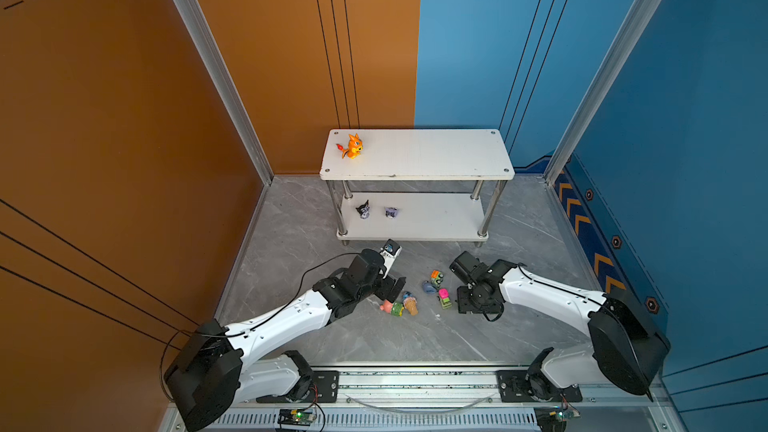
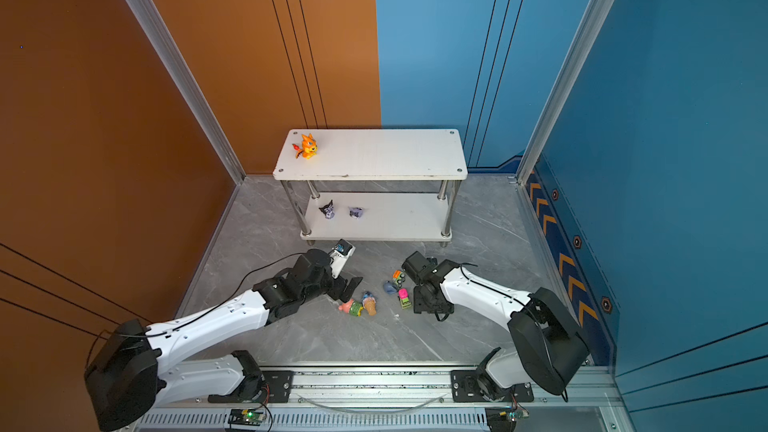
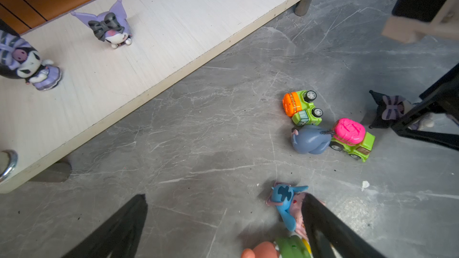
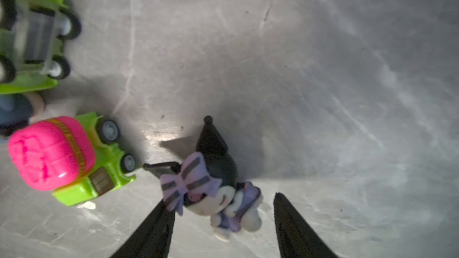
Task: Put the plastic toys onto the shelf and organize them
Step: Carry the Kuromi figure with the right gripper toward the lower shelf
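lying imp (image 4: 211,189) between right gripper (image 4: 222,201) jaws

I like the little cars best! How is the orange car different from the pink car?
The orange car has an orange top; the pink car has a pink one. The orange car lies tipped on its side, underside showing, while the pink car stands on its wheels. The orange car sits nearer the shelf than the pink car. Both have green bodies and black wheels, beside the grey-blue donkey.
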`<state>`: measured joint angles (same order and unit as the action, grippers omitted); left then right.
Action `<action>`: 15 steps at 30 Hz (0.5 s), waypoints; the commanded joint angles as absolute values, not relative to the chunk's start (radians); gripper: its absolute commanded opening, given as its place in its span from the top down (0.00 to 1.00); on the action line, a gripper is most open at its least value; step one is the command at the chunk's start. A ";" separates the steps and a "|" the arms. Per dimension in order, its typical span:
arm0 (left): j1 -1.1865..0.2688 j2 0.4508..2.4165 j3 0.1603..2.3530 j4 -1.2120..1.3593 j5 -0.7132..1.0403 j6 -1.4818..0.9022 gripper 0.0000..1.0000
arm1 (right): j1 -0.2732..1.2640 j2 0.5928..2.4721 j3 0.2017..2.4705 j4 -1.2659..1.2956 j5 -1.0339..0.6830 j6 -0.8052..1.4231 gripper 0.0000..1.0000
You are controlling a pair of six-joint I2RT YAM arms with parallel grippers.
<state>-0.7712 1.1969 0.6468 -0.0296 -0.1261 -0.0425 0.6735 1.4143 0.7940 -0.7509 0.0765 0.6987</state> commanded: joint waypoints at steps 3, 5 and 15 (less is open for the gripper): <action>-0.781 1.193 0.657 -0.042 -0.135 -0.029 0.01 | 0.647 1.349 0.821 -0.827 0.103 0.595 0.29; -0.782 1.198 0.657 -0.039 -0.133 -0.030 0.01 | 0.636 1.350 0.843 -0.836 0.093 0.534 0.28; -0.782 1.181 0.662 -0.050 -0.134 -0.026 0.01 | 0.599 1.521 0.956 -0.900 -0.074 0.317 0.28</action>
